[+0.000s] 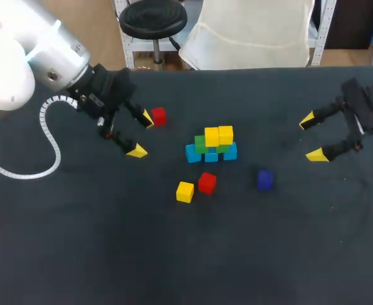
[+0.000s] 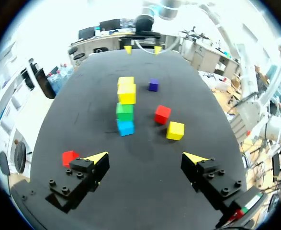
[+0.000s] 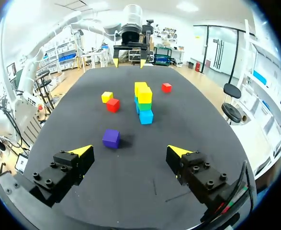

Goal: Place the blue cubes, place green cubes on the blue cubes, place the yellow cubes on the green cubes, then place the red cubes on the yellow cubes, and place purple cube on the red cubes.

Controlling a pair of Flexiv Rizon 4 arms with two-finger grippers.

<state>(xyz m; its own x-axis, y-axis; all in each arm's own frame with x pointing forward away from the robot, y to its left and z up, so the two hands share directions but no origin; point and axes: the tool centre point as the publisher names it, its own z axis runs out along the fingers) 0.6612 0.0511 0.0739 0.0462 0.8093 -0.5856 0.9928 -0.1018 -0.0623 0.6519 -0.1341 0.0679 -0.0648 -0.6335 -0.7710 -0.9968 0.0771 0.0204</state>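
Note:
At the table's middle stands a stack (image 1: 211,145): blue cubes (image 1: 193,154) at the base, green cubes (image 1: 201,143) on them, two yellow cubes (image 1: 218,135) on top. Loose in front lie a yellow cube (image 1: 185,191), a red cube (image 1: 206,182) and the purple cube (image 1: 265,179). A second red cube (image 1: 159,115) sits just outside one finger of my left gripper (image 1: 142,135), which is open and empty. In the left wrist view that red cube (image 2: 69,157) lies beside the gripper (image 2: 146,158). My right gripper (image 1: 312,137) is open, with the purple cube (image 3: 111,138) ahead of it (image 3: 130,151).
The dark table (image 1: 110,254) carries only the cubes and my two arms. A white cable (image 1: 49,136) loops from my left arm over the table's left part.

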